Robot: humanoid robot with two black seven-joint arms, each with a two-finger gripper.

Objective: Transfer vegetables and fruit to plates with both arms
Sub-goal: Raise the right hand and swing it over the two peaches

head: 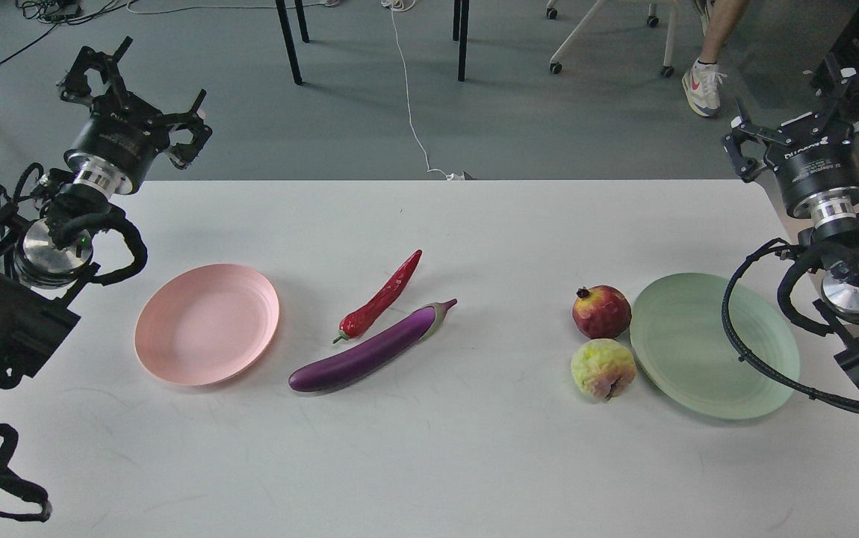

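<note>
Here, in the head view: a white table (pixel 429 448) filling the lower part, with grey floor behind it.

On the left half of the table, a pale pink plate (pixel 207 324), lying flat with nothing on it. Just to the right of it, a red chili pepper (pixel 381 299), set diagonally, green stem toward the near side and tip pointing away. Beside the chili, on its near side, a long purple eggplant (pixel 362 355), almost parallel to it, grey-green cap at the far right end. Very close together, these two, but with a thin gap between.

On the right half, a pale green plate (pixel 713 344), also with nothing on it. Just beside its left rim, a dark-red pomegranate (pixel 601 311) with the small crown turned to the upper left. Directly in front of it, a bumpy yellow-green fruit (pixel 603 368) with pinkish patches. Both very close to the rim; touching or not, cannot tell.

At the upper left, the left gripper (pixel 142 97), raised beyond the far left corner of the table, two claw fingers spread wide apart, holding nothing. At the upper right, the right gripper (pixel 803 112), raised past the far right corner of the table, fingers also spread apart and holding nothing. Both well apart from all four items.

On the floor behind, a white cable (pixel 411 112), dark furniture legs (pixel 289 41) and a white sneaker (pixel 702 88).
</note>
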